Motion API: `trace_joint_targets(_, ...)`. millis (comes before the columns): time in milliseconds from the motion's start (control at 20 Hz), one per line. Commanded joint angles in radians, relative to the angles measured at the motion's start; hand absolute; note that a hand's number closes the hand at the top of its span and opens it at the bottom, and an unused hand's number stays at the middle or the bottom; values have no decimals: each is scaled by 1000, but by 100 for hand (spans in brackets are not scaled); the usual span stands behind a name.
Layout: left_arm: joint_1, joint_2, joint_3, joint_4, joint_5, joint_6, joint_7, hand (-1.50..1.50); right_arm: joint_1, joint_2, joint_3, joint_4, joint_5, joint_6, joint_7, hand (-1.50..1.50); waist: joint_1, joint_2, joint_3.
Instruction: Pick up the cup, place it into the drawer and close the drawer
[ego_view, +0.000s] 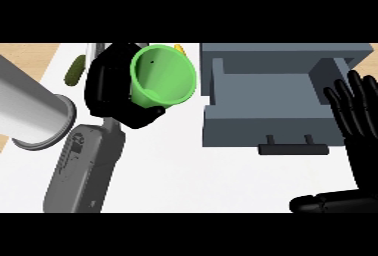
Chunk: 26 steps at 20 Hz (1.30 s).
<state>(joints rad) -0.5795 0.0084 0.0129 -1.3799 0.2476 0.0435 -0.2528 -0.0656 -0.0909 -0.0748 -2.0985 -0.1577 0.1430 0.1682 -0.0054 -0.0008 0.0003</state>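
A bright green cup (164, 75) is tilted so its opening faces up toward me, just left of the open grey drawer (262, 125). My left hand (111, 87) is curled round the cup's left side and base, with the thumb under its lower rim. The drawer's inside looks bare, and its dark handle (293, 148) points toward me. My right hand (362, 130) stays open at the right edge beside the drawer, fingers straight and pointing up, thumb (332, 202) stretched out to the left.
A large pale grey cylinder (33, 112) fills the left edge. A green elongated object (75, 70) lies behind my left hand, and a small yellow thing (179, 48) peeks out behind the cup. White counter (207, 180) stretches in front of the drawer.
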Motion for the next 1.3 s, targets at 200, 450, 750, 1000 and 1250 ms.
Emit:
trace_joint_targets(200, -278, 18, 12, 128, -39, 117, 129, 150, -12, -14, -28, 75, -14, 31, -52, -150, -4, 2, 0)
trace_joint_targets(450, -361, -8, -92, 194, -48, 226, 133, 150, -47, 8, 7, 58, 22, -10, -19, -150, -5, 2, 0)
trace_joint_targets(750, -479, -8, -110, 425, -15, 261, 60, 150, -27, 8, 1, 95, 12, 18, -64, -150, -14, 5, 0)
trace_joint_targets(1000, -571, -8, -134, 557, 54, 313, 34, 150, -6, -15, -21, -6, -17, 9, 18, -150, -24, 5, 0)
trace_joint_targets(1250, -621, -8, -170, 710, 119, 308, -45, 150, -62, -38, -70, 117, -48, 45, -58, -150, -29, 9, 0)
